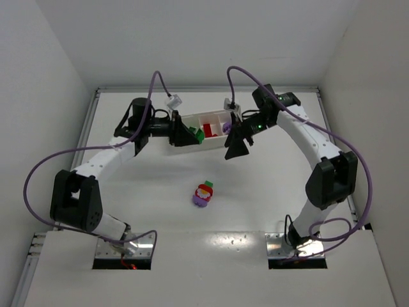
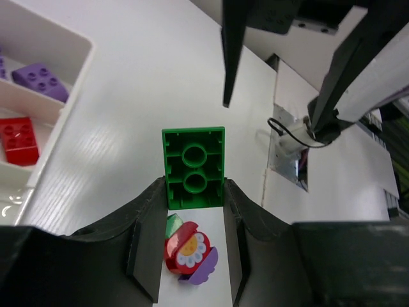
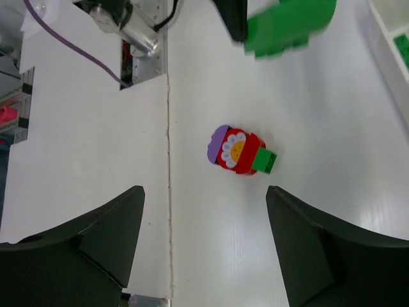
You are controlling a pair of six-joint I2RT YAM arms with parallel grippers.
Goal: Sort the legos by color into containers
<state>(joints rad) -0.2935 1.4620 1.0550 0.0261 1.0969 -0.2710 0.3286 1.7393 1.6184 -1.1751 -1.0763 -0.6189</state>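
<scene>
The left arm [image 1: 105,160] sweeps up from its base at the near left and bends inward across the table [image 1: 160,192], its forearm lying level towards the tray [image 1: 214,142]. The left gripper [image 1: 190,135] sits at the tray's left end with its jaws pinched on a green brick [image 2: 193,167], gripping it by its two long sides; the brick's hollow underside faces the wrist camera. It is held off the table, just beside the tray's near wall. Whether it hangs over a compartment I cannot tell.

The right arm [image 1: 313,144] rises from the near right, arches high over its elbow and turns back inward and down by the tray's right end. The right gripper [image 3: 204,198] has its jaws spread wide with nothing between them, and only bare table and the clump [image 3: 239,152] show below it.

That clump, red with a purple piece and a small green one, lies alone on the table, well apart from the tray on its near side; inside the tray, a red brick [image 2: 19,139] lies in the middle compartment and a purple brick [image 2: 39,81] in the next.
</scene>
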